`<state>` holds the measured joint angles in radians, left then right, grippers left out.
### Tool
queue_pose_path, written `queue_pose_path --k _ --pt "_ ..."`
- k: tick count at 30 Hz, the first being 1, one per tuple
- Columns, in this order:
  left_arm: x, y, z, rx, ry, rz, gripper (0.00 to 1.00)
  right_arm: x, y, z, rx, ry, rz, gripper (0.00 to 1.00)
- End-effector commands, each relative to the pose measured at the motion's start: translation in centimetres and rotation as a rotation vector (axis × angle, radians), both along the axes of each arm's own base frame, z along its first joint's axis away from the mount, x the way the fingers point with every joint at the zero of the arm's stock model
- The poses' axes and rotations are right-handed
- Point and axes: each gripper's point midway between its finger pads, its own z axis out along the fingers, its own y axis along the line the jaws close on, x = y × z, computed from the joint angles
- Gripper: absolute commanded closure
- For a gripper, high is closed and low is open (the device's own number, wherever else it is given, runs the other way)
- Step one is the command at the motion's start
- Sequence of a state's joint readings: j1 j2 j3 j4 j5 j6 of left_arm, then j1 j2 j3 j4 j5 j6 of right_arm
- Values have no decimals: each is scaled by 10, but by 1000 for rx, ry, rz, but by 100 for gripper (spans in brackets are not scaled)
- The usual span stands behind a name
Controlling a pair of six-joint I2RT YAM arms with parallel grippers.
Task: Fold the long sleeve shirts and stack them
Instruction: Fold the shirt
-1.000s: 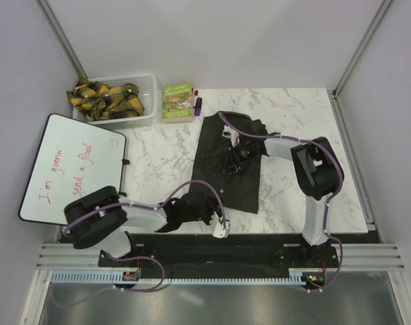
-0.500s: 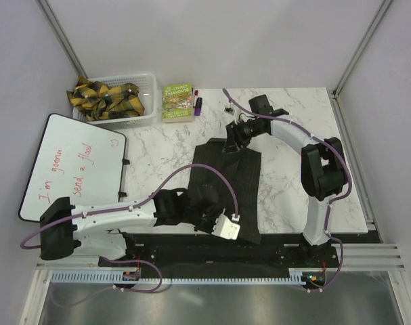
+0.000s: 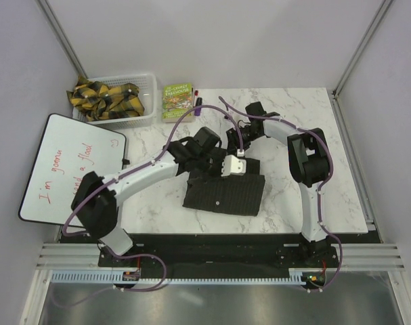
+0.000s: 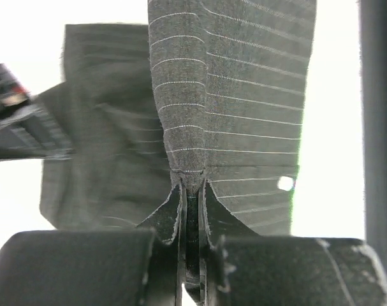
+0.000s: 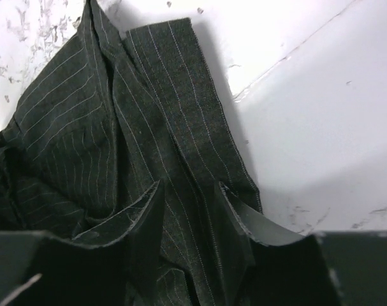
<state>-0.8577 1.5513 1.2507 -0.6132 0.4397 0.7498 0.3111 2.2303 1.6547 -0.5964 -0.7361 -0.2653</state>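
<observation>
Folding looks nearly done: on the marble surface the shirt, a long strip a second ago, now lies doubled into a central rectangle. The left pincer clamps the carried-over hem, and the right pincer stands half-wide astride the far edge.

The shirt is matt, finely striped woven cloth; the table smooth, white, marble-patterned.

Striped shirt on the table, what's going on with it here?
Both arms are on the dark striped shirt, which lies partly folded into a rectangle on the table. The left gripper is shut on a pinch of its cloth; the right gripper stands open astride a fold at the far end.
</observation>
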Motion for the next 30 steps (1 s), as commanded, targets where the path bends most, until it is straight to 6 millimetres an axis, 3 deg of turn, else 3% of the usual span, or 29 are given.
queue_pose_path --k 1,3,4,6,10,13,14,16,17,19,21,24,30 --pt "77 -18 -6 -48 -179 -21 98 -20 6 3 33 12 63 57" --pt "102 -24 -15 -60 -237 -20 98 -26 7 -1 37 27 75 58" --pt "115 -21 -35 -39 -233 -7 98 -28 7 -3 36 31 79 59" --pt "131 -21 -52 -47 -274 0 98 -33 6 -5 38 40 89 60" --pt "139 -15 -88 -35 -278 12 98 -44 6 -9 39 67 114 62" --pt "119 -12 -101 -17 -188 16 98 -59 9 -11 47 95 141 64" --pt "112 -13 -91 -38 -181 14 98 -64 10 -7 54 95 149 64" --pt "86 -6 -98 -13 -126 10 98 -83 11 -9 59 128 168 64" --pt "75 -7 -82 -41 -110 15 98 -88 11 -3 66 122 176 64" --pt "47 -1 -82 -32 -65 -4 98 -105 12 -4 68 143 193 64" --pt "19 2 -77 -21 -33 -22 98 -110 13 0 75 137 204 64" --pt "-5 7 -73 -4 5 -33 96 -114 11 2 72 138 207 62" --pt "-11 16 -77 50 9 -40 86 -99 12 31 64 64 171 54"
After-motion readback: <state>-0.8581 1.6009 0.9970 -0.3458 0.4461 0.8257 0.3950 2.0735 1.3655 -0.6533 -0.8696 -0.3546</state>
